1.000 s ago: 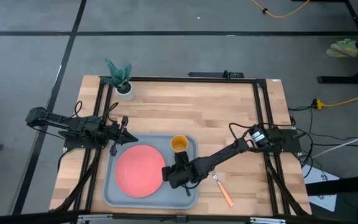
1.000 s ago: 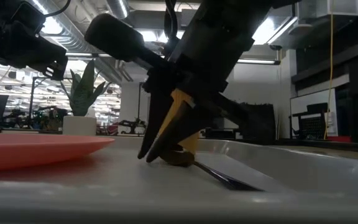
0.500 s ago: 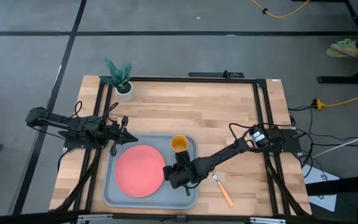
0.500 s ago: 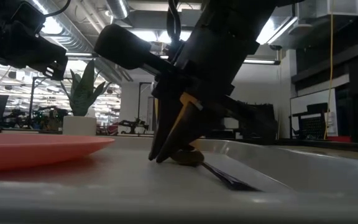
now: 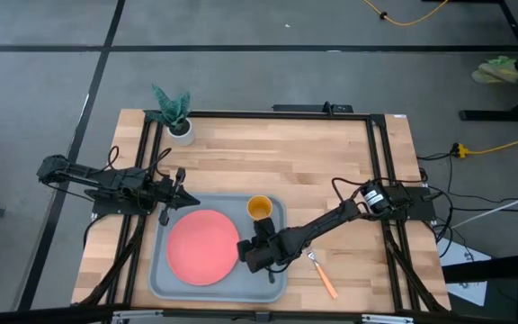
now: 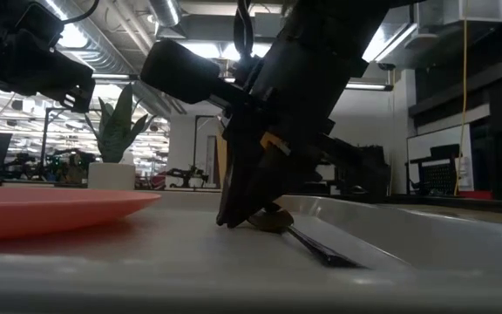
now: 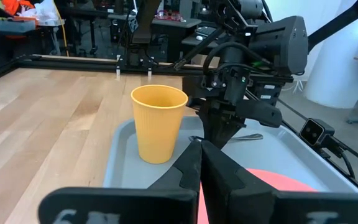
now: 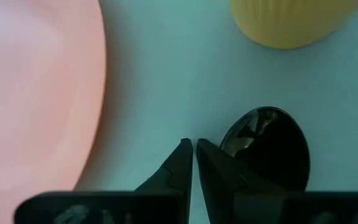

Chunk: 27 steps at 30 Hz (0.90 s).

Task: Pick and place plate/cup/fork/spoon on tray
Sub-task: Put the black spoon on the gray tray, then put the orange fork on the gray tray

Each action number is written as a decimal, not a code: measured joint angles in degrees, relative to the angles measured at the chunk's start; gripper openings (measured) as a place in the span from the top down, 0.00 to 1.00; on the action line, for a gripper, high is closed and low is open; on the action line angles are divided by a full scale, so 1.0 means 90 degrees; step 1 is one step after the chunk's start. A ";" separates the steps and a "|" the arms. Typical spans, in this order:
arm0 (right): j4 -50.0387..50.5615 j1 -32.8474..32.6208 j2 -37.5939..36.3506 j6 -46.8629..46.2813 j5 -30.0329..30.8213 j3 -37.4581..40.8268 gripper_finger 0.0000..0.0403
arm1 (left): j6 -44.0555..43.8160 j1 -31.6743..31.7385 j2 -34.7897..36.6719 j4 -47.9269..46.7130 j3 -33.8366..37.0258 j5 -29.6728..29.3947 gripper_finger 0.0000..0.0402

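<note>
Spoon (image 8: pixel 267 146) flat in tray (image 5: pixel 165 279), R gripper (image 8: pixel 193 149) pressed together beside bowl; L gripper (image 7: pixel 199 149) closed.

one plate (image 5: pixel 201 247), one cup (image 5: pixel 259 209) (yellow), one fork (image 5: pixel 323 274)

Lab or workshop: exposed ceiling ducts (image 6: pixel 159 17), workbenches (image 7: pixel 17 25), concrete floor (image 5: pixel 241 81).
</note>
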<state>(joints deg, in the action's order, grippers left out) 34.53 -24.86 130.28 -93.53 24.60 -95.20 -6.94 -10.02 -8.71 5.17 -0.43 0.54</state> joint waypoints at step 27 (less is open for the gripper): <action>0.3773 -0.0687 0.0002 -0.0748 -0.1549 -0.2054 0.92 | 0.0000 0.0000 0.0000 0.0000 0.0002 -0.0002 1.00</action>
<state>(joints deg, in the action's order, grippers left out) 68.49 -31.04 130.30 -100.26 10.66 -113.68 -6.94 -10.02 -8.71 5.17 -0.41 0.51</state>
